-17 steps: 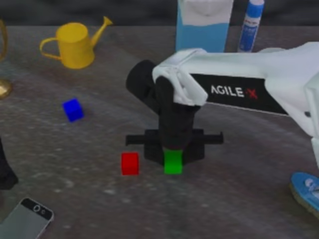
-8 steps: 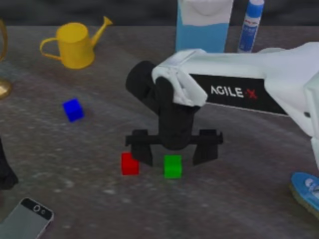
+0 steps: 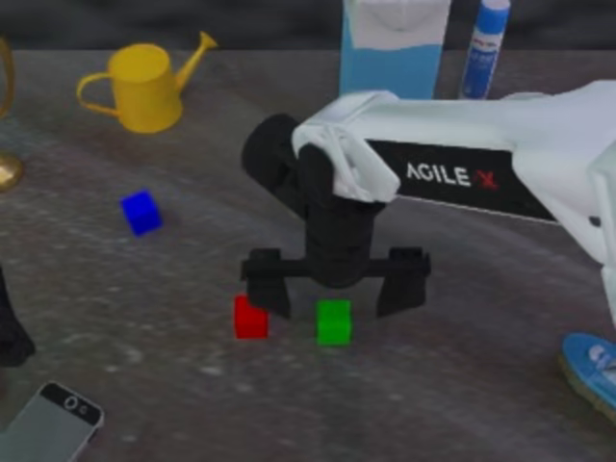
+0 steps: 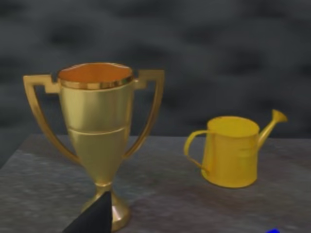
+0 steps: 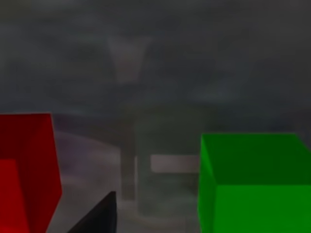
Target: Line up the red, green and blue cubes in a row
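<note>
1. The green cube (image 3: 334,321) sits on the counter (image 3: 433,385) near the middle, between the two spread fingers of the right gripper (image 3: 335,289) — the jaws stand wide apart and neither finger touches it.
2. The red cube (image 3: 251,317) lies just to the left of the green one, a small gap between them, level with it; the gripper's left finger (image 3: 269,286) hangs over its far right corner.
3. In the right wrist view the green cube (image 5: 255,182) and red cube (image 5: 26,170) fill the foreground on either side, with bare counter between.
4. The blue cube (image 3: 141,212) rests well apart, farther back and to the left.
5. Behind it stands a yellow watering can (image 3: 144,87); a tall blue and white carton (image 3: 393,48) and a blue-capped tube (image 3: 484,48) stand at the back.
6. A phone (image 3: 48,423) lies at the front left corner, and a blue round object (image 3: 592,371) shows at the right edge.
7. The left arm is parked at the left edge — its wrist view faces a gold trophy (image 4: 97,141) and the watering can; I cannot tell how its jaws stand.
</note>
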Controlling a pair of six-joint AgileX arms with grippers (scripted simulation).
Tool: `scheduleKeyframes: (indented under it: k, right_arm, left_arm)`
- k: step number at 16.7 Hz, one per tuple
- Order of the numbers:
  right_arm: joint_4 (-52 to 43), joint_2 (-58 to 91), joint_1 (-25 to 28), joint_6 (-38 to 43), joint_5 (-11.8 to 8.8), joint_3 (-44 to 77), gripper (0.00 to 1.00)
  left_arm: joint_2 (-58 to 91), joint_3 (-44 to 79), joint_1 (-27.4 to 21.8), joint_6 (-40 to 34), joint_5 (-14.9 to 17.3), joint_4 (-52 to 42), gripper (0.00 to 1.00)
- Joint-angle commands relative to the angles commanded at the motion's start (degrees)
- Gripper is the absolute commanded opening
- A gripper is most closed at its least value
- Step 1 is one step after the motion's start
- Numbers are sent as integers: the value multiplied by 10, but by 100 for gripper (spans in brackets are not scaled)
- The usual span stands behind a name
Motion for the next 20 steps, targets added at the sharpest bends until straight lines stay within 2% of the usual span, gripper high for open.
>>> scheduleKeyframes:
  k: [7,13,17,20]
  right_arm:
    - [-120,-37,4,1,0,81,100]
    - [-120,-43,-1,-3,2,78,100]
    - [-84,-114,-26,-39,23,21,100]
    - [-32,-226,-65,-85,47,-64,100]
  left_arm:
    - [0,0,0,0,0,0,100]
    - [6,5,-2,4,2,-5,100]
    - [86,80,-21,52,27,-73,100]
    - [213,185,-41,117,53,-164,100]
